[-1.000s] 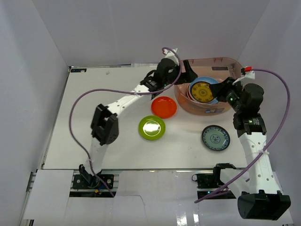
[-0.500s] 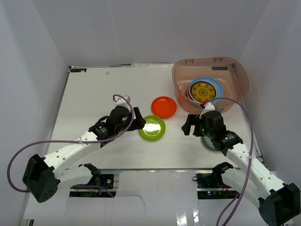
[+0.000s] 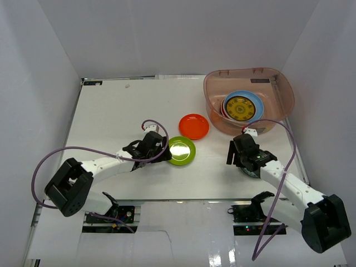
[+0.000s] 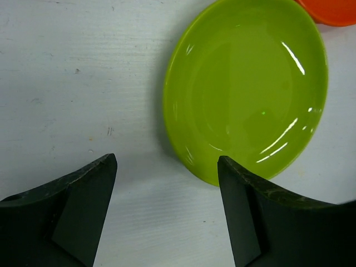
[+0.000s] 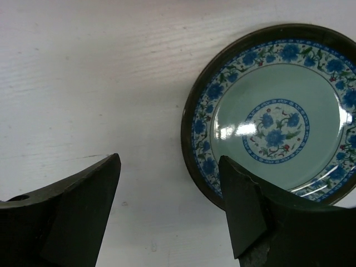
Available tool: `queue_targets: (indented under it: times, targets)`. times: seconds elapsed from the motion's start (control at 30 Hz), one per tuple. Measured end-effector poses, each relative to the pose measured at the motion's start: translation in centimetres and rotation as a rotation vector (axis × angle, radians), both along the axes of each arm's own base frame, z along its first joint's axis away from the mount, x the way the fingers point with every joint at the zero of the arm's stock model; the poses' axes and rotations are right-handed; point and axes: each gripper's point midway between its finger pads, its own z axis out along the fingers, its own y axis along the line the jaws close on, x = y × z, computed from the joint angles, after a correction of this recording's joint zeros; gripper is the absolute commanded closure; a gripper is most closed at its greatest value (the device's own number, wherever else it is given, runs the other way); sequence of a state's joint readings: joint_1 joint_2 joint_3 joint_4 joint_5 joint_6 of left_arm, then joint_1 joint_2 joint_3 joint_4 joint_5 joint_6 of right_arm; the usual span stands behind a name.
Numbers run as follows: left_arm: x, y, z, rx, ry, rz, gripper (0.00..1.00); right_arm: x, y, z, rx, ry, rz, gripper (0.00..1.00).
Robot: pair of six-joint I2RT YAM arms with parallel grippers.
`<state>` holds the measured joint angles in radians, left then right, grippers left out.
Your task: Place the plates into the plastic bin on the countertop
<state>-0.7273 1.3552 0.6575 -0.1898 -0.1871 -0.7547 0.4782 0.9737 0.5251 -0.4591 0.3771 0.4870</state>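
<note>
One orange plate (image 3: 193, 126), one green plate (image 3: 181, 151), one patterned plate (image 5: 278, 119), one bin (image 3: 245, 71), jaws apart

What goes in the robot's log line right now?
left end effector: open, at green plate | right end effector: open, at teal plate | orange plate: on countertop | plastic bin: holds stacked plates

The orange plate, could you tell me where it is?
Top view: the orange plate lies just left of the plastic bin, beyond the green plate.
</note>
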Motion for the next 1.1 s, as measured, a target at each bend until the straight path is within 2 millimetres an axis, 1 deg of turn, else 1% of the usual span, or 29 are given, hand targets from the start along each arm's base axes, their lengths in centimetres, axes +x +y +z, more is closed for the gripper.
queue_targets:
  times: [0.07, 0.13, 0.2, 0.3, 0.33, 0.4, 0.43, 0.47, 0.5, 0.53, 0.6, 0.67, 0.7, 0.77, 0.83, 0.9, 1.03, 1.1]
  targets:
    - [0.1, 0.2, -0.8, 0.025, 0.008, 0.004, 0.20, -0.3, -0.5, -1.0, -0.038, 0.039, -0.010, 0.26]
    - [0.4, 0.3, -1.0, 0.035, 0.002, 0.008, 0.22, -0.5, -0.7, -1.7, -0.061, 0.072, -0.013, 0.29]
    - [0.7, 0.3, -1.1, 0.040, -0.013, 0.014, 0.25, -0.7, -0.9, -2.4, -0.079, 0.100, -0.013, 0.34]
    - [1.2, 0.3, -1.4, 0.049, -0.024, 0.020, 0.27, -0.9, -1.0, -3.2, -0.099, 0.133, -0.011, 0.50]
    - [1.3, 0.3, -1.6, 0.054, -0.025, 0.022, 0.28, -1.0, -1.1, -3.4, -0.105, 0.143, -0.009, 0.60]
    - [1.5, 0.4, -2.2, 0.068, -0.020, 0.027, 0.31, -1.1, -1.2, -3.7, -0.116, 0.149, -0.003, 0.67]
    - [1.7, 0.3, -2.1, 0.066, -0.023, 0.027, 0.31, -1.1, -1.2, -3.8, -0.114, 0.148, -0.003, 0.76]
    - [1.8, 0.2, -2.1, 0.066, -0.027, 0.027, 0.32, -1.1, -1.1, -3.9, -0.116, 0.144, 0.006, 0.81]
    - [1.9, 0.2, -2.2, 0.067, -0.029, 0.028, 0.33, -0.9, -1.0, -3.7, -0.118, 0.133, 0.011, 0.88]
    - [2.0, 0.2, -2.2, 0.069, -0.031, 0.028, 0.35, -0.6, -0.8, -3.5, -0.116, 0.118, 0.019, 0.92]
    - [2.1, 0.2, -2.2, 0.072, -0.035, 0.030, 0.37, -0.4, -0.5, -3.0, -0.114, 0.094, 0.031, 0.92]
    - [2.1, 0.4, -2.2, 0.078, -0.037, 0.034, 0.38, -0.7, 0.4, -2.8, -0.104, 0.085, 0.070, 0.92]
    - [2.2, 0.4, -2.2, 0.080, -0.039, 0.036, 0.39, -1.0, 1.1, -2.7, -0.097, 0.086, 0.098, 0.92]
    - [2.2, 0.5, -2.2, 0.082, -0.041, 0.040, 0.44, -2.2, 2.6, -2.5, -0.095, 0.105, 0.174, 0.92]
    - [2.3, 0.5, -2.2, 0.085, -0.044, 0.043, 0.48, -3.2, 4.3, -1.6, -0.085, 0.113, 0.248, 0.92]
    - [2.4, 0.7, -2.2, 0.089, -0.047, 0.048, 0.49, -3.4, 6.0, 0.0, -0.063, 0.096, 0.298, 0.92]
    - [2.6, 0.7, -2.1, 0.093, -0.056, 0.057, 0.61, -2.6, 9.2, 4.7, -0.010, 0.019, 0.361, 0.92]
    - [2.8, 0.8, -2.0, 0.093, -0.065, 0.063, 0.62, -2.1, 10.6, 7.2, 0.021, -0.031, 0.382, 0.92]
